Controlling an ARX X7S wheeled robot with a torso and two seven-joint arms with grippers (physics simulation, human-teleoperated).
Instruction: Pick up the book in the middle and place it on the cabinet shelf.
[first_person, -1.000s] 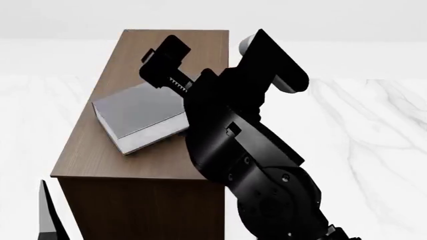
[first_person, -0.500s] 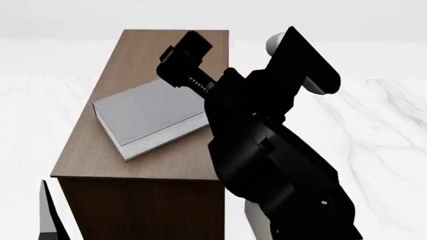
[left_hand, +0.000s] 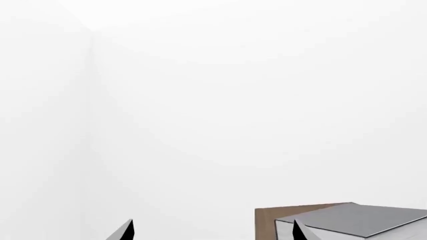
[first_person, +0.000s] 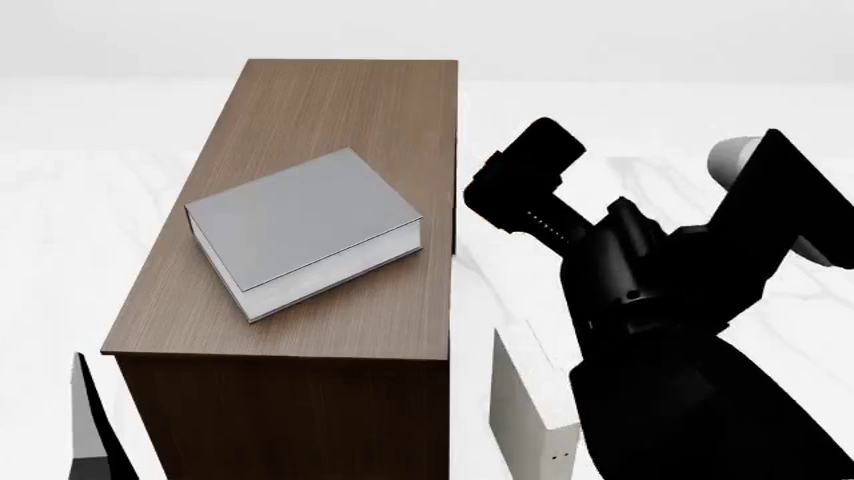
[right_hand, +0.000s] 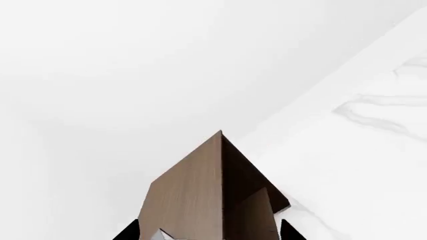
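The book (first_person: 300, 225) lies flat on the cabinet (first_person: 340, 110) top, skewed. The right gripper (first_person: 514, 190), at its 3 o'clock, is apart and empty; finger spacing cannot be told. The left gripper (left_hand: 210, 231) is spread wide. The book is judged stiff, heavy and smooth-covered, best clamped across cover and underside.

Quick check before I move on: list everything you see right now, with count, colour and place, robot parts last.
Book: one, medium grey cover with white page edges, lying flat and askew on the cabinet top.
Cabinet shelf: one, dark brown wood grain with lighter brown top, left of centre in the head view.
Off-white object: one, standing on the floor beside the cabinet's right side; too little shows to identify it.
Floor: white marble pattern, all around.
Right arm: black, right of the cabinet; its tool is clear of the book and holds nothing.
Left tool: only two black fingertips show, apart, empty.
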